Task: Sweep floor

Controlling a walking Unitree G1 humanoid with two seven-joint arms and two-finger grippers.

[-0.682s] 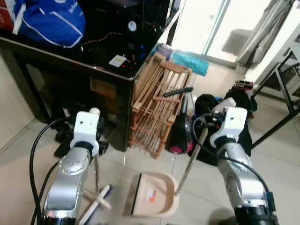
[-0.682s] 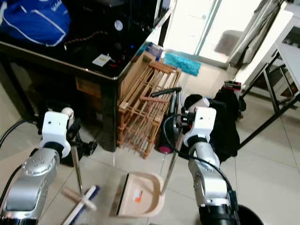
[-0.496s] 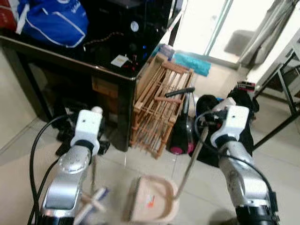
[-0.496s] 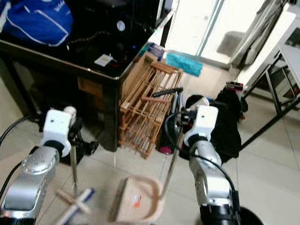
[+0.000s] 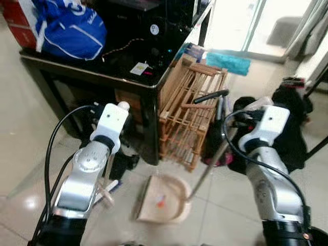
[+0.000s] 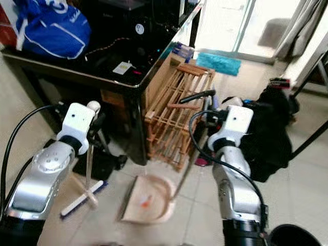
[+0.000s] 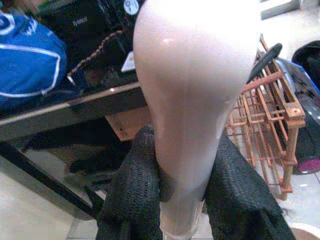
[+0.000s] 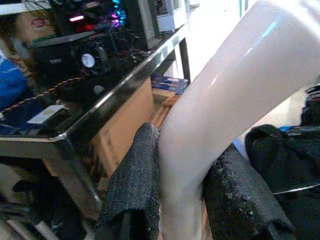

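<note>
The left gripper (image 7: 182, 200) has its two black fingers (image 7: 137, 185) pressed against the pale handle of the broom (image 6: 87, 169), gripping it just below its rounded top, and the broom's shaft runs down to a blue-and-white brush head resting on the tiled floor (image 6: 307, 169) in front of the black table (image 6: 97, 77). The right gripper (image 8: 172, 185) is clamped in the same way on the white handle of the dustpan (image 6: 146, 200), whose long shaft slants down to a beige pan lying on the floor just off the table's near corner; a small orange-and-white sticker is on the pan. The brush head and the pan are near each other but apart. The table crowds the sweeping area: its dark glossy top carries a blue bag (image 6: 51, 28), a small white card (image 6: 121, 68) and dark electronic gear. Leaning against the side of the table is a wooden rack (image 6: 177, 120), directly behind the dustpan. Just beyond the rack, farther from the table, a dark upright vacuum cleaner (image 5: 218, 128) with a black handle stands beside a black bag (image 6: 269, 130) heaped on the floor. A teal mat (image 6: 219, 62) lies on the floor past the rack, towards the bright glass door. Dark objects sit under the table, behind the broom, too shadowed to identify.
</note>
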